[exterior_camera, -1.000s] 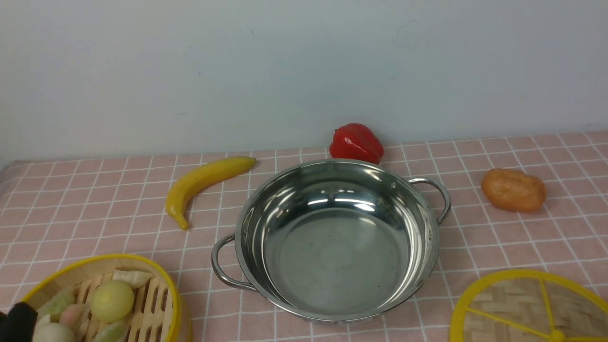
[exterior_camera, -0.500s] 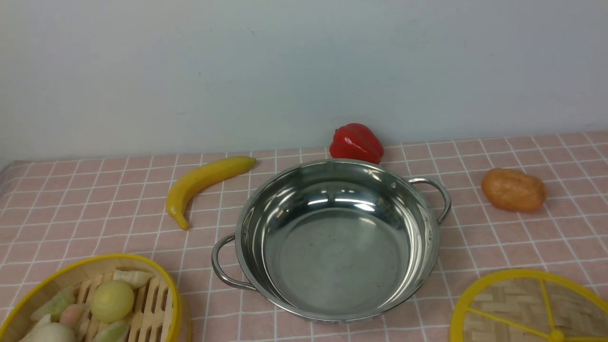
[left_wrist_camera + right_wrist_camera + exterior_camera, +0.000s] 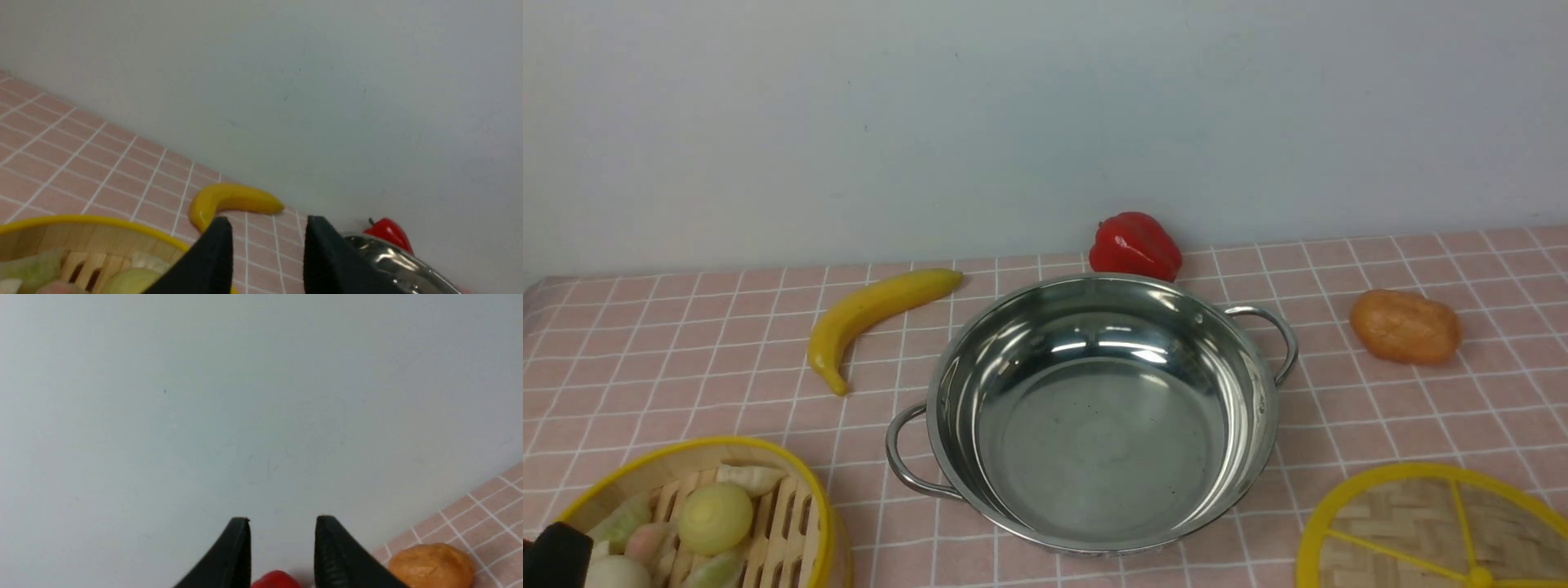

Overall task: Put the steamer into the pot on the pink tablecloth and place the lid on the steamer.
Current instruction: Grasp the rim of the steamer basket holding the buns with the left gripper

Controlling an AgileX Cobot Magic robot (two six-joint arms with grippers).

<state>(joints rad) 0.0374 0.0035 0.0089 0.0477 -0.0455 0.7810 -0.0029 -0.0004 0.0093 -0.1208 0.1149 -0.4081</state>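
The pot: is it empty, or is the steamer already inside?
Empty. The pot shows only bare steel inside; the steamer stands apart, beside it.

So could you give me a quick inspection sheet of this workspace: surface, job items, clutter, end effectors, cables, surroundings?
Surface: pink tablecloth with a white grid, lying flat.
Job's things: pot at centre, empty; steamer at near left on the cloth, filled with toy buns and dumplings, uncovered; lid at near right, flat on the cloth.
Clutter: banana left of the pot; red bell pepper behind the pot; orange-brown lump, perhaps a potato, to the right of the pot.
End effectors: left end effector open, empty, by the steamer; right end effector open, empty.
Cables: nothing seen.
Surroundings: plain pale wall behind the table.
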